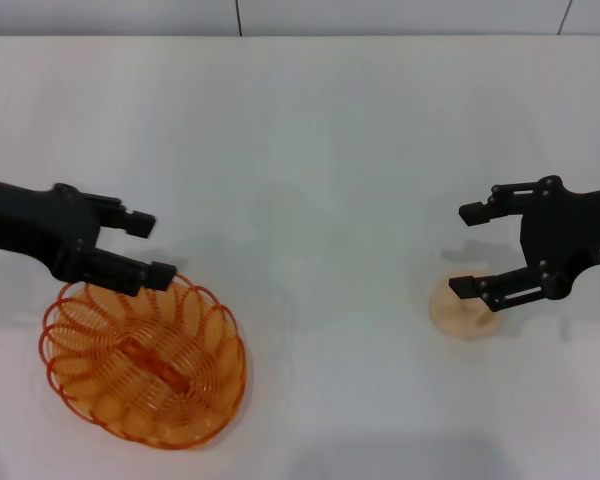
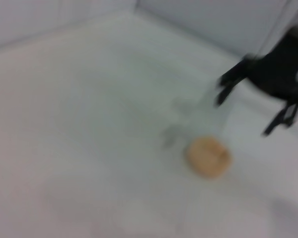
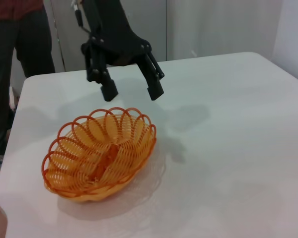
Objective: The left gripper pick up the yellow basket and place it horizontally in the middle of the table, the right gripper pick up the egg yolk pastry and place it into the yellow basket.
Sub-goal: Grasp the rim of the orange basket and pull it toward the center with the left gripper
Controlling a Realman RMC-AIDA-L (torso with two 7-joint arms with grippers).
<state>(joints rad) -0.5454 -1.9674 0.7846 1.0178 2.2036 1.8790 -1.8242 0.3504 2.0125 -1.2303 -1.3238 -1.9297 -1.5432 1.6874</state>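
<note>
The yellow basket (image 1: pixel 143 364) is an orange wire oval lying on the white table at the near left; it also shows in the right wrist view (image 3: pixel 99 152). My left gripper (image 1: pixel 150 247) is open and empty, hovering just above the basket's far rim; the right wrist view shows it too (image 3: pixel 131 92). The egg yolk pastry (image 1: pixel 462 311) is a pale round bun on the table at the right, also visible in the left wrist view (image 2: pixel 207 157). My right gripper (image 1: pixel 467 250) is open and empty, its fingers spread above the pastry; it appears blurred in the left wrist view (image 2: pixel 243 106).
The white table (image 1: pixel 310 170) stretches between the basket and the pastry. A person in dark trousers (image 3: pixel 17 64) stands beyond the table's left edge in the right wrist view. A grey wall runs along the table's far edge.
</note>
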